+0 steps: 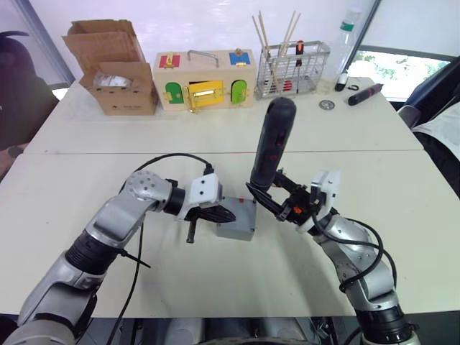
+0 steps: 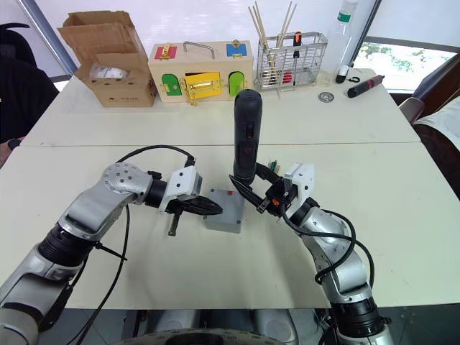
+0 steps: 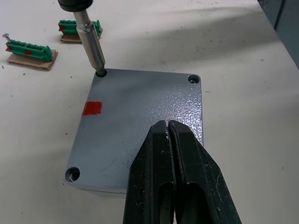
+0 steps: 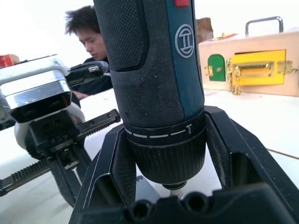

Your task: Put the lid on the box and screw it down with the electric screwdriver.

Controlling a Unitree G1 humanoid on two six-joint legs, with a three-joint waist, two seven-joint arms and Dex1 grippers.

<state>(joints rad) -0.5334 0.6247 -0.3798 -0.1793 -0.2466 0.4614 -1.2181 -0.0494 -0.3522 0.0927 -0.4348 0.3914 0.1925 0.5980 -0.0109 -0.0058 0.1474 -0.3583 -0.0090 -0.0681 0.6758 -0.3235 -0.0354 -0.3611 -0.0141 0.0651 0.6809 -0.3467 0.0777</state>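
Note:
The grey box sits mid-table with the lid lying flat on top; a small red mark shows on the lid's surface. My left gripper is shut, its black fingertips resting over the lid's near edge. My right gripper is shut on the electric screwdriver, which it holds upright. The screwdriver's metal bit stands in one corner hole of the lid. Two other corner holes show in the left wrist view, without visible screw heads.
Along the table's far edge stand a cardboard box, a wooden box with coloured doors, a wire rack of sticks and tools and a black-and-red pen-like tool. Green connector strips lie beside the box. A person sits beyond the table.

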